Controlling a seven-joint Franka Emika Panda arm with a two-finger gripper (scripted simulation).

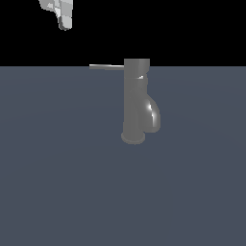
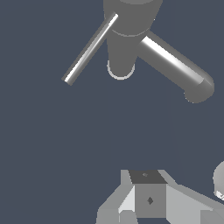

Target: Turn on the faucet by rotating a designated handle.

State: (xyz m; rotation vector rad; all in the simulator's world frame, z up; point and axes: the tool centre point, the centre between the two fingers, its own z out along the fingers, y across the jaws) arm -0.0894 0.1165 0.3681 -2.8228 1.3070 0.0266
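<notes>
The faucet (image 1: 136,96) is a glossy dark grey upright cylinder on a round base, with a curved spout (image 1: 153,113) bulging toward the exterior view's right. The handle (image 1: 105,67) is a thin flat grey bar that sticks out level from the top cap toward the exterior view's left. My gripper (image 1: 65,23) hangs high above and beyond the handle's free end on the exterior view's left, touching nothing. In the wrist view the faucet (image 2: 131,26), handle (image 2: 89,49) and spout (image 2: 175,61) show from above. My gripper (image 2: 146,177) shows there as one block with no gap, holding nothing.
The faucet stands on a flat dark blue-grey floor (image 1: 57,182) that fills the lower part of the exterior view. Behind it is plain black background. No other objects are in view.
</notes>
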